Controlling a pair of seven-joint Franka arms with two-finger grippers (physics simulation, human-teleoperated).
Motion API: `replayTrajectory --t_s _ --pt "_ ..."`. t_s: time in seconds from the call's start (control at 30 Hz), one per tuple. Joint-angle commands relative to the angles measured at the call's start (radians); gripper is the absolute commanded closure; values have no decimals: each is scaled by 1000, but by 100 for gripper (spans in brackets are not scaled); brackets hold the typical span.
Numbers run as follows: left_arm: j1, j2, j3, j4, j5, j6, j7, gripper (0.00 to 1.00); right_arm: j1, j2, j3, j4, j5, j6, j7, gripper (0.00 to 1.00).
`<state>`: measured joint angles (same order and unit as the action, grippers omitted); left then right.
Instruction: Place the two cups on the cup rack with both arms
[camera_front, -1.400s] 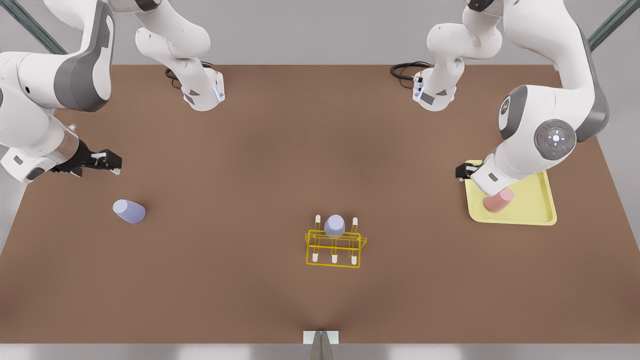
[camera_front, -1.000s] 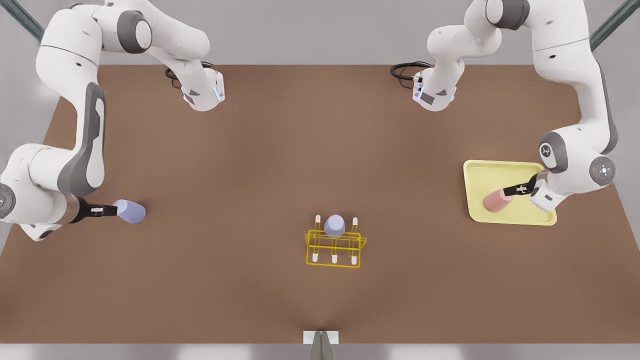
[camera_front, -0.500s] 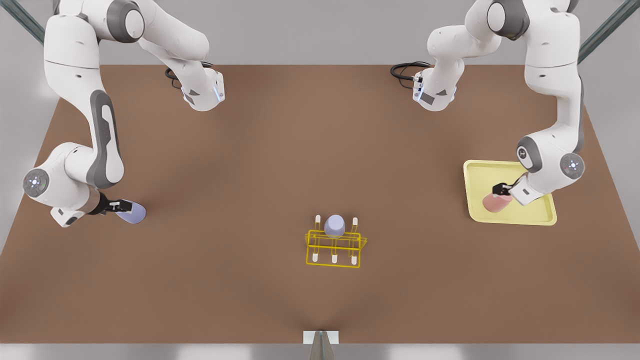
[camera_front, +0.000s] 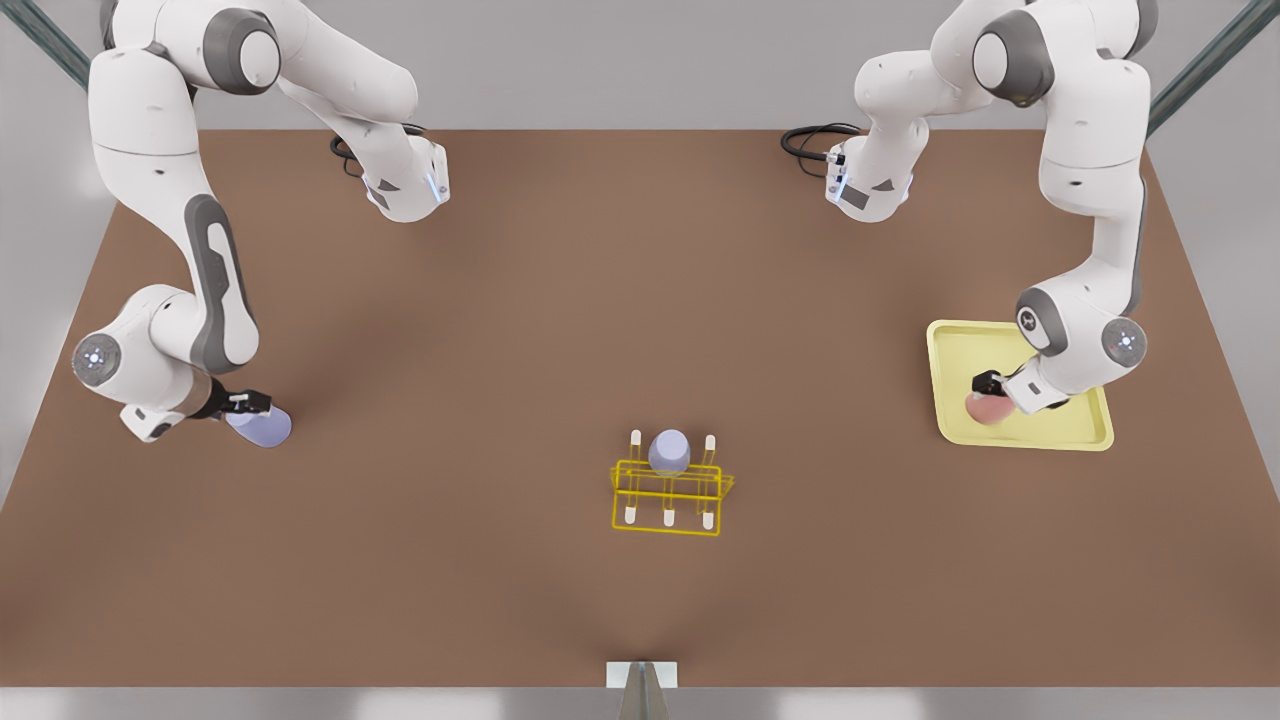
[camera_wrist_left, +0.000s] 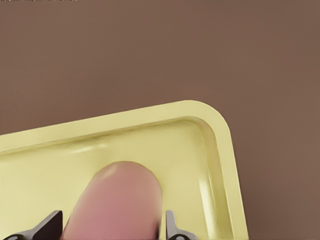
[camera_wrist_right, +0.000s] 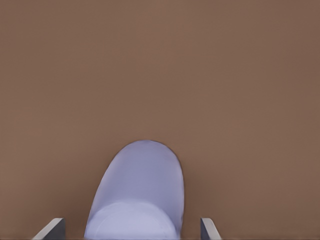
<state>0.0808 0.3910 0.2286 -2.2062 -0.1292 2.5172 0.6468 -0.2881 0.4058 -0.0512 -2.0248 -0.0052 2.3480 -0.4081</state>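
The left gripper (camera_front: 986, 383) is sitting at the front view's right, low over the pale tray (camera_front: 1075, 425), with the pink cup (camera_front: 988, 408) lying on its side in that tray. In the left wrist view the pink cup (camera_wrist_left: 116, 202) is lying between the two fingers (camera_wrist_left: 171, 227), its rounded end pointing away from the wrist toward the tray's (camera_wrist_left: 222, 150) curved corner. The fingers are standing spread on either side of the cup, with a narrow gap showing along each flank, so they are not pinching it.

The right gripper (camera_front: 250, 404) is sitting at the front view's left, down at the brown table (camera_front: 560, 330), at the narrow end of the lavender cup (camera_front: 262, 426), which is lying on its side on the bare tabletop. In the right wrist view the lavender cup (camera_wrist_right: 137, 195) is lying midway between the fingers (camera_wrist_right: 207, 230), which are standing wide apart and clear of its sides.

The yellow rack (camera_front: 668, 495) is standing near the table's middle, well apart from both cups, and a second lavender cup (camera_front: 669, 452) is sitting upturned on one of its back pegs.
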Motion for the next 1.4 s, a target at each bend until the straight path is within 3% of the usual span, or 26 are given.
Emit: replayTrajectory --t_s 0.0,0.03,0.47,0.8,0.97,1.07,1.17,1.37 --pt "-1 0 0 0 -29 17 105 0 0 5 -6 -5 1 33 -57 0" --pt "-1 0 0 2 -30 17 106 14 0 10 -7 -11 1 33 -55 0" --pt "1 0 2 11 -27 12 109 15 -6 61 -3 -40 14 165 -49 0" --pt "5 -37 3 13 -26 -41 109 16 -6 53 2 -68 21 162 -54 0" --pt "-12 -153 26 66 -24 -282 42 16 -5 53 4 -68 21 157 -54 19" --pt "-145 -161 25 203 -24 -431 -240 16 -5 59 5 -64 22 157 -54 19" --pt "-203 26 5 563 -29 -636 -421 16 0 61 8 -60 36 157 -54 19" --pt "-214 275 -210 965 -67 -679 -989 16 0 54 14 -51 36 151 -54 19"
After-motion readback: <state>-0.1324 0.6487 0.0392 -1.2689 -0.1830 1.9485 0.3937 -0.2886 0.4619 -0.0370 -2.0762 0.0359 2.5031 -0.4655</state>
